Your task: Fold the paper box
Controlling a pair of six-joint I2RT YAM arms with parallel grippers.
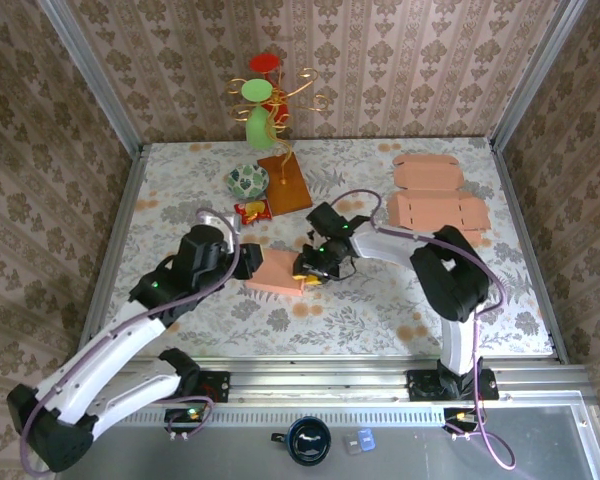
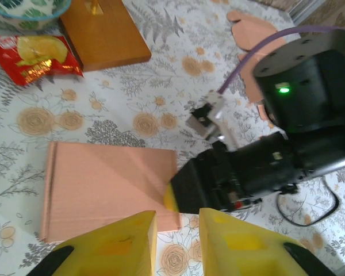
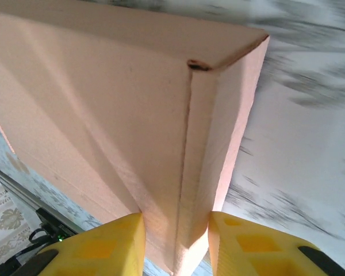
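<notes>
1. Between the yellow fingers (image 3: 98,250) of the right gripper (image 3: 175,215) stands a side wall of the pink paper box (image 3: 103,115). Both pads press against it, so this gripper is clamped on the box.
2. Ahead of that gripper, the wall runs to a folded corner with a small crease, and the box's broad face slopes off to its left.
3. From above, the right gripper (image 1: 308,268) is at the right end of the paper box (image 1: 276,272) and the left gripper (image 1: 248,262) is at the left end.
4. At the left gripper (image 2: 177,214) the fingers stand a narrow gap apart. The near edge of the paper box (image 2: 103,184) runs behind the left-hand fingertip, and one box corner shows through the gap, well below the fingers. It does not pinch the box.
5. Beyond the left gripper, past the box, lie a red snack packet (image 2: 37,57), a wooden board (image 2: 100,29) and a patterned bowl (image 2: 23,11).
6. Well off to the right gripper's far side, two flat pink box blanks (image 1: 438,210) lie on the floral table (image 1: 380,310).
</notes>
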